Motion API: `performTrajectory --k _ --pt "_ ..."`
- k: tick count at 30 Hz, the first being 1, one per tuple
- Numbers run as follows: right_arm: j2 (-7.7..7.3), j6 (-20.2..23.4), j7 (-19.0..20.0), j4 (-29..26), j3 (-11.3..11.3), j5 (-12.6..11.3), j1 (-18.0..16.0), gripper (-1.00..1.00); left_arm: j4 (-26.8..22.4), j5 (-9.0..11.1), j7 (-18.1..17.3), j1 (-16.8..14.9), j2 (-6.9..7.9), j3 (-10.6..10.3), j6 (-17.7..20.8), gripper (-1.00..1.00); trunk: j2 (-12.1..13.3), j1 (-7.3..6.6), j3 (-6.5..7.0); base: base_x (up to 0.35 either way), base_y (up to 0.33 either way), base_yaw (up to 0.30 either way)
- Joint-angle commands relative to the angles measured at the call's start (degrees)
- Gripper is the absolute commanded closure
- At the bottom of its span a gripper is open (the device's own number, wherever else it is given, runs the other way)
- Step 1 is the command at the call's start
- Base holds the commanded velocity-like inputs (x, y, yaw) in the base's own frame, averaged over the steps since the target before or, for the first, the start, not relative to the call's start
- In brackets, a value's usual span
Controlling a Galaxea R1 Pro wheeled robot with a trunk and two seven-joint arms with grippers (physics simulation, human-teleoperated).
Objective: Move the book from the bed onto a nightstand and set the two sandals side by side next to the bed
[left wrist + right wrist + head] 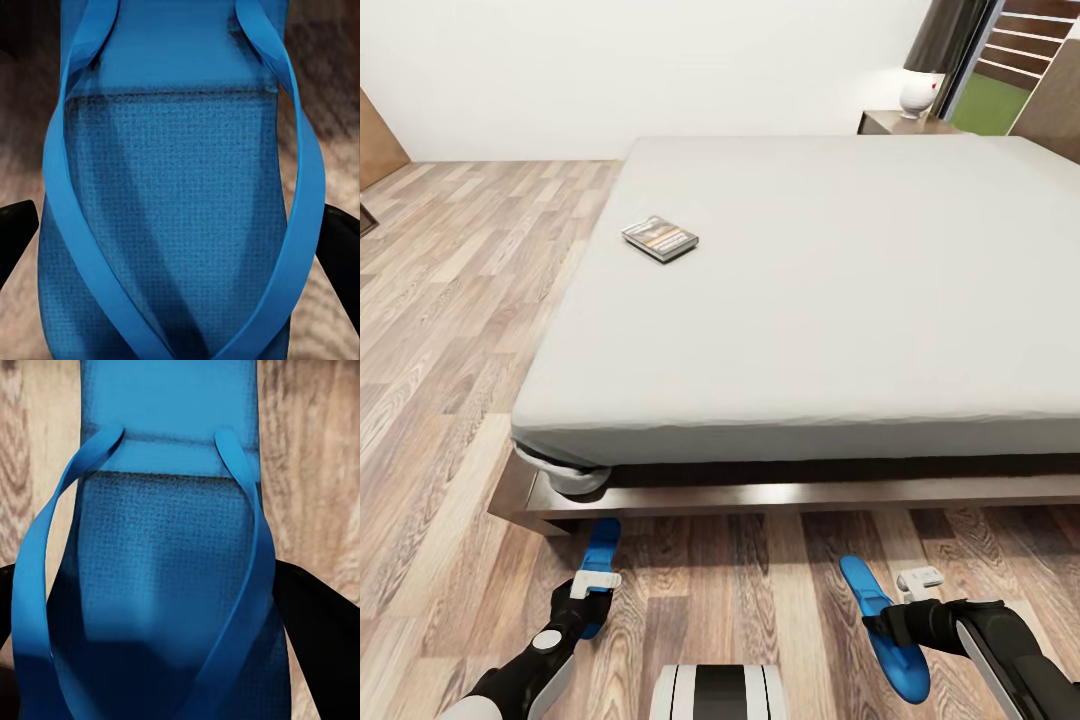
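The book (660,238) lies flat on the bed (830,300), near the left edge of its grey mattress. A nightstand (890,122) stands at the far side of the bed. One blue sandal (601,548) (180,210) is held above the floor just in front of the bed frame's corner, and my left gripper (586,603) is shut on its sides, with the fingers (16,234) at the sole's edges. The other sandal (888,630) (165,585) hangs tilted above the floor to the right, my right gripper (884,626) shut across it, fingers (319,634) against it.
A white-based lamp (918,92) with a dark shade stands on the nightstand. A window (1010,70) is at the far right corner. Wood-plank floor (450,300) runs along the bed's left side and in front of it. The bed frame's corner (525,505) juts out low.
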Motion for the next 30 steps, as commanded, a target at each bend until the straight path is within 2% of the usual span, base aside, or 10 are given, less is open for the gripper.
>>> performTrajectory --k 1,10,14,21,26,30 --pt "-0.05 0.3 -0.3 0.0 0.1 -0.5 0.0 1.00 0.0 0.5 0.3 0.0 0.04 -0.5 -0.2 1.00 0.0 -0.01 -0.04 0.000 0.000 0.000" --pt "-0.05 0.3 -0.3 0.0 0.1 -0.5 0.0 1.00 0.0 0.5 0.3 0.0 0.02 -0.6 -0.2 1.00 0.0 -0.01 -0.04 0.000 0.000 0.000" --pt "-0.05 0.3 -0.3 0.0 0.1 -0.5 0.0 1.00 0.0 0.5 0.3 0.0 0.02 -0.6 -0.2 1.00 -0.1 0.09 -0.92 0.000 0.000 0.000" --pt "-0.05 0.3 -0.3 0.0 0.1 -0.5 0.0 1.00 -0.1 0.5 0.3 0.0 0.02 -0.6 -0.2 1.00 -0.1 0.09 -0.92 0.000 0.000 0.000" --pt "-0.03 0.3 -0.3 0.0 0.1 -0.5 0.0 1.00 -0.1 0.5 0.3 0.0 0.09 -0.6 -0.2 1.00 -0.1 0.22 -2.03 0.000 0.000 0.000" --pt "-0.05 0.3 -0.3 0.0 0.1 -0.5 0.0 1.00 -0.7 0.5 0.3 0.0 0.11 -0.6 -0.2 1.00 -0.1 0.22 -2.03 0.000 0.000 0.000"
